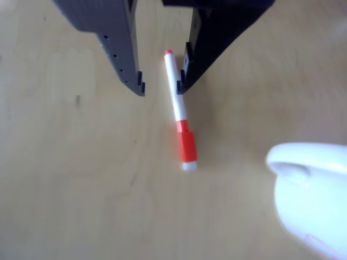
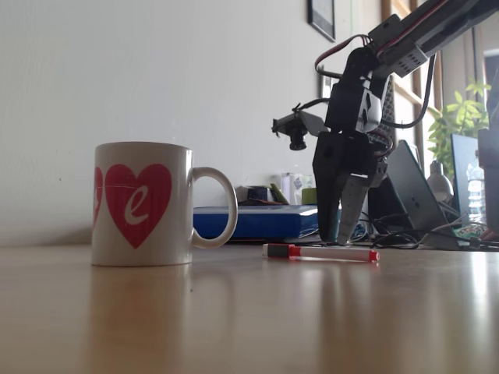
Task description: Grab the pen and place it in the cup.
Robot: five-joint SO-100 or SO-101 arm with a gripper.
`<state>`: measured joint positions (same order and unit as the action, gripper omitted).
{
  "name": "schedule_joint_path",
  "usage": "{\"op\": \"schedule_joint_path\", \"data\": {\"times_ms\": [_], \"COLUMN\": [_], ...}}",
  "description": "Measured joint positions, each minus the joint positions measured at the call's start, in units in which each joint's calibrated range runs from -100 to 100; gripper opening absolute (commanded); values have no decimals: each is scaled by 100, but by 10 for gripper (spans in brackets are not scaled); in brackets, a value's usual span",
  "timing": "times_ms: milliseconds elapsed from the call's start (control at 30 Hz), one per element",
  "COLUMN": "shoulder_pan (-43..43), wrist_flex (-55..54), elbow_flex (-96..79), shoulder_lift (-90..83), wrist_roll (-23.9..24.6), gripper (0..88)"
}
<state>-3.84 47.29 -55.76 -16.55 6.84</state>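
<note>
Here, pen (image 1: pixel 179 108) flat on table: white barrel, red-orange cap, small red tip; pincer (image 1: pixel 161 89) wide, straddling barrel.

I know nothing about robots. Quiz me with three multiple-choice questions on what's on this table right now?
1. Where is the pen?
A. inside the cup
B. flat on the table
C. lifted in the gripper

2. What colour are the hearts on the cup?
A. red
B. blue
C. green

3. How is the gripper?
A. shut on the pen
B. shut and empty
C. open over the pen

Answers: 1 B, it lies on the wood in both views. 2 A, the fixed view shows them. 3 C, the fingers stand apart either side of the barrel.
</note>
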Motion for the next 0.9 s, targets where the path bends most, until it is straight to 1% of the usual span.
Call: {"op": "schedule_joint_path", "data": {"times_ms": [67, 267, 600, 900], "shoulder_pan": [-207, -472, -443, -450], "wrist_flex": [0, 0, -25, 68], "elbow_flex": [0, 9, 9, 434], "shoulder_lift": [0, 59, 118, 867], "wrist_roll": [-24, -24, -15, -20], "gripper": [163, 163, 157, 157]}}
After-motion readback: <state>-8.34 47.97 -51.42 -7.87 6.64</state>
